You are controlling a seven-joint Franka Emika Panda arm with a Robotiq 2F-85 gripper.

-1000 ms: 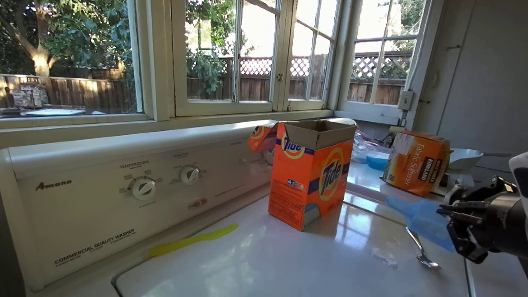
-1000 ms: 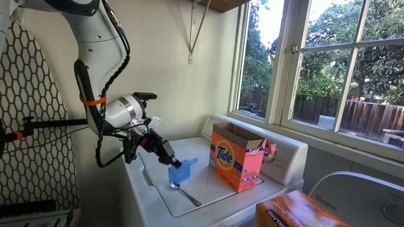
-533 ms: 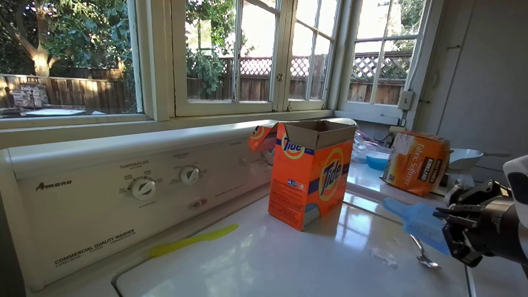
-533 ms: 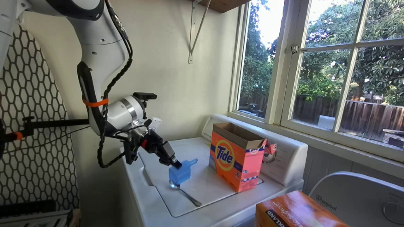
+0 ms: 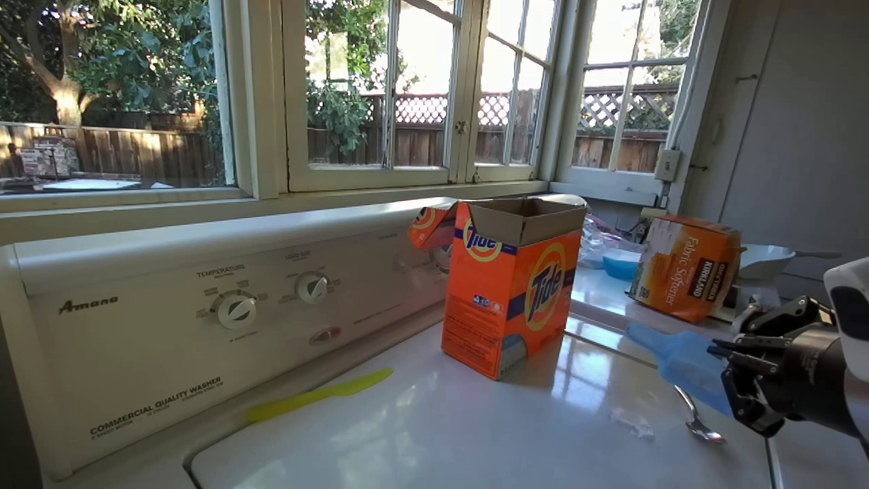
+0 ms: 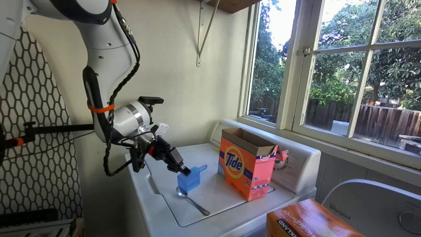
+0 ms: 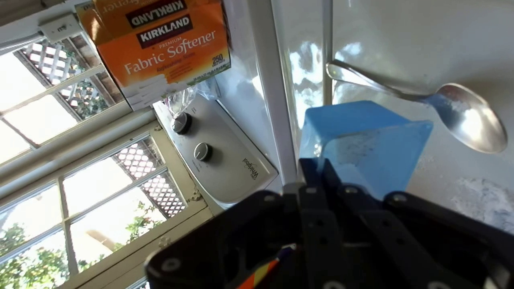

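As I look through the wrist view, the gripper [image 7: 319,166] has its fingers drawn nearly together, with a thin wall of the blue scoop [image 7: 353,116] pinched between their tips. A pale smear shows on the side facing me, but I cannot tell whether anything lies inside. A metal spoon [image 7: 468,114] rests just beside it on the washer lid [image 7: 421,32], with white residue [image 7: 484,196] near the bowl, and the fabric softener box [image 7: 172,52] sits farther off by the Whirlpool panel [image 7: 229,164]. In an exterior view, the scoop's handle [image 5: 645,334] points away from my gripper, and the Tide box [image 5: 516,299] stands upright on the lid with its top open, well apart from the scoop; a yellow-green utensil [image 5: 319,396] lies by the control panel [image 5: 271,305]. In an exterior view, my arm [image 6: 107,62] reaches down so that the scoop sits over the spoon's bowl end; whether it touches the lid I cannot make out. My judgement is that getting hold of the scoop is done, while letting go of it is left: it is outside the box, in my grip, and not yet released anywhere.
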